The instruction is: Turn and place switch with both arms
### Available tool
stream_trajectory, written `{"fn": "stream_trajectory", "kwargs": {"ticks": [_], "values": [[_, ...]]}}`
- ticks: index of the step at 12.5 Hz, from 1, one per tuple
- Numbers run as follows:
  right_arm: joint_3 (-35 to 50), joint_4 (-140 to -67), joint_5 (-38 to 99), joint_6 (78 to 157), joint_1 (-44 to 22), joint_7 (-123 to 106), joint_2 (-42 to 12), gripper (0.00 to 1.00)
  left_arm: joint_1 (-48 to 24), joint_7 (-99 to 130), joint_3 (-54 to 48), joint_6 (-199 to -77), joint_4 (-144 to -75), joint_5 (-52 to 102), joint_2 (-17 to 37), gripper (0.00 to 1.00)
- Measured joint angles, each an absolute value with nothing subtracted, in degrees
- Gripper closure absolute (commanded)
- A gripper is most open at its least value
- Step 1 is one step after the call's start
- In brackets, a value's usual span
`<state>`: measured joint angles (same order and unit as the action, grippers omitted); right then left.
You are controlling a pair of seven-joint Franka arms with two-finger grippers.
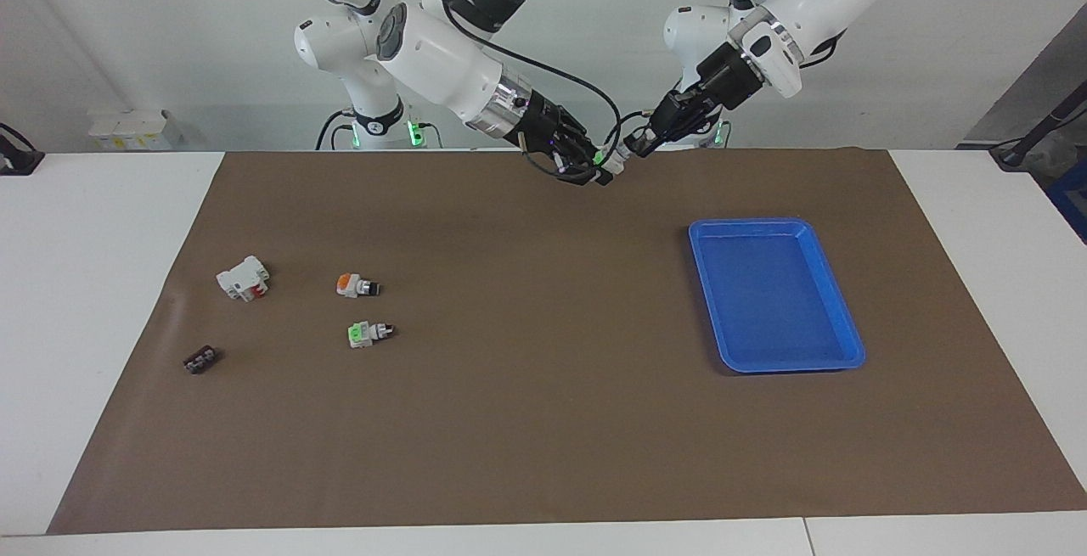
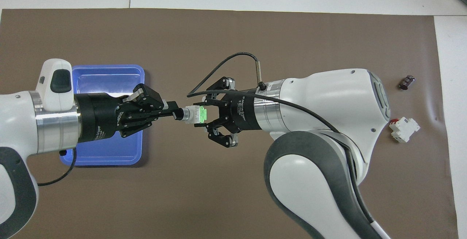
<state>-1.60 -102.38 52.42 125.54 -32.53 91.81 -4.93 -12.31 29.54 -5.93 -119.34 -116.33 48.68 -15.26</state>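
The switch (image 2: 193, 115) is held in the air between the two grippers, over the brown mat near the robots' edge; it also shows in the facing view (image 1: 613, 160). My left gripper (image 2: 175, 113) is shut on its black knob end and shows in the facing view (image 1: 634, 146) too. My right gripper (image 2: 205, 115) faces it, its fingers closed on the switch's body by the pale green cap; in the facing view (image 1: 597, 171) the switch sits at its tips.
A blue tray (image 1: 774, 222) lies toward the left arm's end, partly under the left wrist (image 2: 105, 66). Toward the right arm's end lie a second green-capped switch (image 1: 369, 334), an orange-capped switch (image 1: 357, 286), a white block with red parts (image 1: 244, 278) and a small dark part (image 1: 200, 360).
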Motion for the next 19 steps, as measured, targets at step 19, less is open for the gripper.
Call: {"fn": "stream_trajectory", "kwargs": {"ticks": [19], "values": [[-0.73,-103.00,52.39,122.93,-33.08,91.81,-4.16,1.00,-13.26,-42.31,-6.40,-107.62,-109.15,38.32,-14.25,1.00]]}}
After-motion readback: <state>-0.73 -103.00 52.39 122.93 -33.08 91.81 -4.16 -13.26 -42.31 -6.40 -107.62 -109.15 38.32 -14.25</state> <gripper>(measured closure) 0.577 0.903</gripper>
